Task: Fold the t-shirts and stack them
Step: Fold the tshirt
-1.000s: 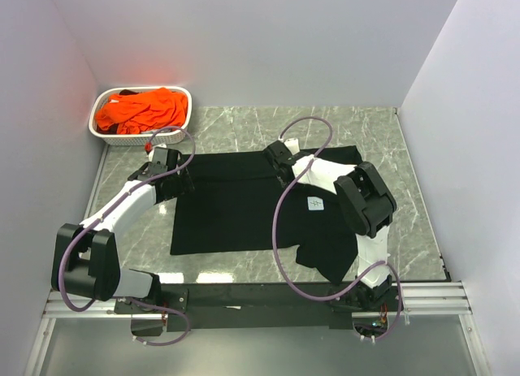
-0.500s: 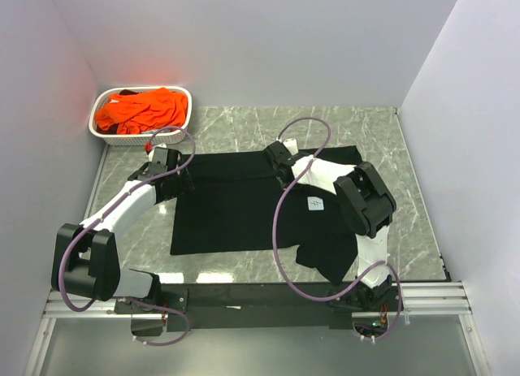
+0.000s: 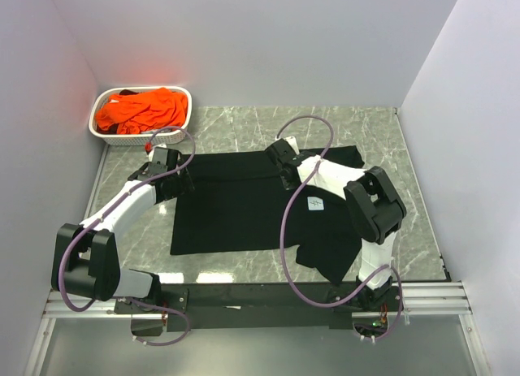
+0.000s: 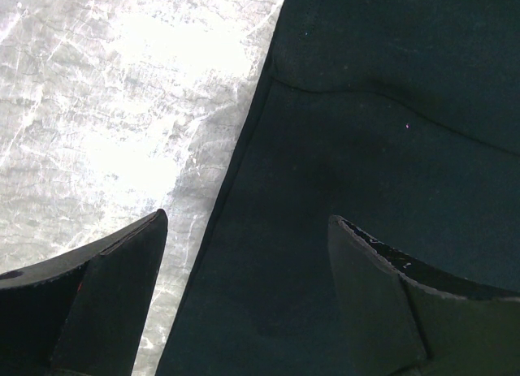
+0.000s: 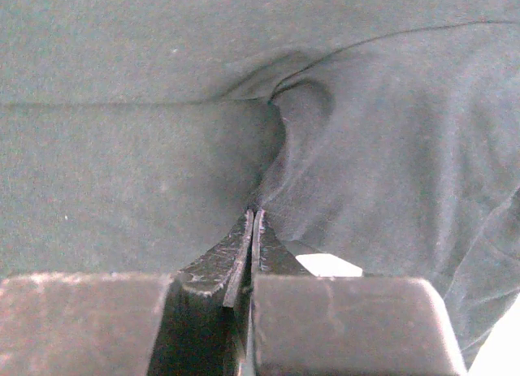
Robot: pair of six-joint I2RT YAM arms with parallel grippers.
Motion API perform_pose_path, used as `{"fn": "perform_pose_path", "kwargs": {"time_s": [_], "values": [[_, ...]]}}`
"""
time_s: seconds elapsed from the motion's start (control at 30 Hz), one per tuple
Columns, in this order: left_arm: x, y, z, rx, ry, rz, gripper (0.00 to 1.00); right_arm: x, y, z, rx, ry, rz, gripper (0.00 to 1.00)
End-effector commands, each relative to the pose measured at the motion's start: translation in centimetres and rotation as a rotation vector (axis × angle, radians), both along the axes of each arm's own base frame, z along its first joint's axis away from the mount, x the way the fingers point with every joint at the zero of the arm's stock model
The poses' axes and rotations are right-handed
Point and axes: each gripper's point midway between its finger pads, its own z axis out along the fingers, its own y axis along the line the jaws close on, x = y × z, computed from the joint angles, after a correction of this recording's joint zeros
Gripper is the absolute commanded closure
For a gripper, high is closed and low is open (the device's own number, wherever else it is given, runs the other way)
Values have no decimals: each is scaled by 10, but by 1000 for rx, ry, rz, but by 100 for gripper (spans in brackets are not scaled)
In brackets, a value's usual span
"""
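Black t-shirt (image 3: 236,213) spread over grey veined marble table (image 3: 244,124): matte soft knit, mostly flat. Nearest the arm bases, toward the right, a rumpled angular flap of it close to the table's near edge; to the left, a smooth rectangle of cloth with a straight near hem. Small white square tag (image 3: 315,203) on the fabric right of centre, just beside a loop of glossy purple cable (image 3: 280,230).

Farther in, at the shirt's left edge, left gripper (image 4: 248,230) parted wide: one dark wedge-shaped finger above bare stone, the other above cloth, the straight cloth edge running between them. Contact with the surface not clear. Just beyond, a curved seam line across the fabric.

At the far edge near the middle, right gripper (image 5: 253,218) pressed together on a pinch of the black fabric, soft creases fanning out from the tips.

Farthest back, in the left corner, white latticed plastic basket (image 3: 104,137) heaped with crumpled bright orange t-shirts (image 3: 142,110), apart from the black one.
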Motion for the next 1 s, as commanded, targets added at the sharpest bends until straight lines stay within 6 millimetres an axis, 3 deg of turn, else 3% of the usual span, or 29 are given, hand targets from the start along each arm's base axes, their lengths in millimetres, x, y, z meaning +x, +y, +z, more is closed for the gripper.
{"fn": "perform_pose_path", "kwargs": {"time_s": [0.0, 0.2, 0.3, 0.4, 0.43, 0.5, 0.53, 0.57, 0.6, 0.63, 0.67, 0.7, 0.73, 0.8, 0.87, 0.9, 0.97], "values": [[10, -3, 12, 0, -35, -18, 14, -4, 5, 11, 5, 13, 73, 100], [10, -3, 11, 1, -32, -18, 14, -10, 21, -5, 48, 97, 153, 84], [11, -3, 13, -2, -40, -11, 14, -6, 27, 6, 156, 91, 150, 76], [19, -7, 20, -32, -58, -6, 14, 4, 25, 33, 290, 41, 131, 66], [23, -6, 23, -48, -67, 8, 14, 17, 8, 49, 329, -3, 85, 63], [38, -10, 32, -69, -88, 11, 14, 30, -8, 63, 416, -30, 43, 60], [44, -11, 35, -75, -95, 18, 14, 43, -32, 75, 448, -74, -15, 59], [51, -11, 30, -71, -80, 24, 14, 50, -46, 79, 477, -89, -58, 58], [63, -14, 41, -78, -105, 24, 14, 55, -52, 84, 527, -96, -70, 57], [71, -14, 41, -81, -106, 32, 14, 68, -81, 88, 558, -136, -135, 57], [78, -15, 32, -79, -82, 34, 14, 73, -92, 90, 600, -148, -177, 56], [90, -18, 38, -88, -101, 33, 14, 79, -101, 93, 638, -158, -200, 55], [96, -18, 27, -84, -75, 40, 15, 88, -122, 93, 696, -176, -258, 55], [111, -21, 27, -90, -84, 42, 15, 101, -145, 96, 759, -215, -311, 54], [119, -21, 10, -82, -44, 41, 16, 109, -169, 86, 838, -211, -386, 54], [126, -23, 11, -81, -48, 37, 16, 115, -175, 86, 861, -221, -405, 53], [131, -22, -7, -64, -10, 43, 16, 125, -185, 74, 922, -210, -443, 54]]}}
